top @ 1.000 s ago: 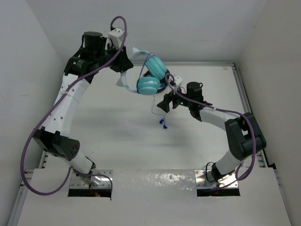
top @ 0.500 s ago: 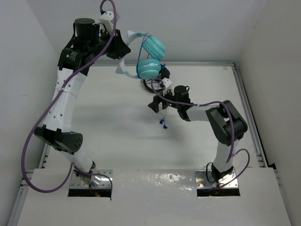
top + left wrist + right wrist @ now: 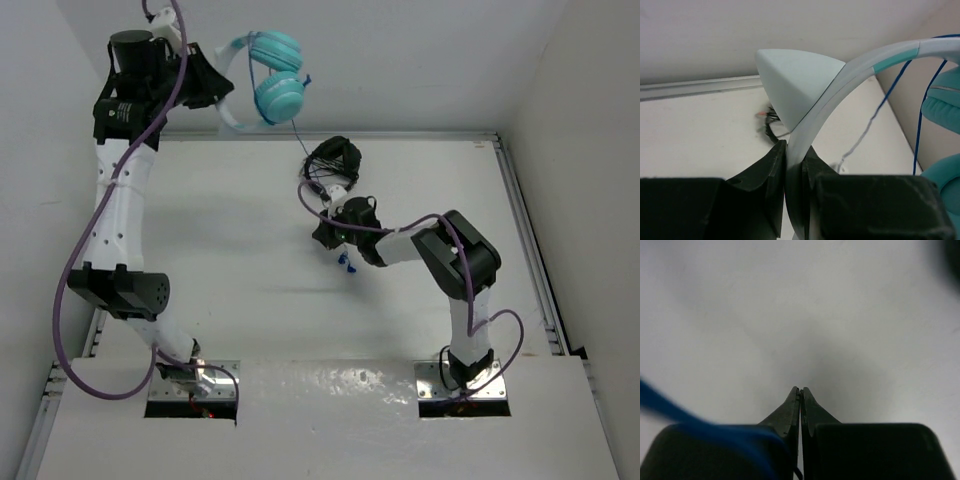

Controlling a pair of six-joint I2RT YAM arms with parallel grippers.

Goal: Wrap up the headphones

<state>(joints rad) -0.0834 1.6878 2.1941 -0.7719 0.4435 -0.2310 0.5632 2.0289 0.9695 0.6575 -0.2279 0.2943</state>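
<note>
left wrist — headphones point(image 3: 817, 112) in end effector point(image 3: 794, 150)

The headphones point(image 3: 272, 75) are small and turquoise, with two round padded cups point(image 3: 280, 97) and a thin pale headband point(image 3: 850, 70) that carries a turquoise stripe. They are held up in the air, off the table point(image 3: 200, 250), above its far edge and toward its far left corner. The headband is pinched between the closed fingers of the left gripper point(image 3: 794, 150), and the cups are hung beside it, close together. A long thin blue cable point(image 3: 918, 130) runs from the cups down to the closed right gripper near the middle of the table, where its blue end is seen.
</note>
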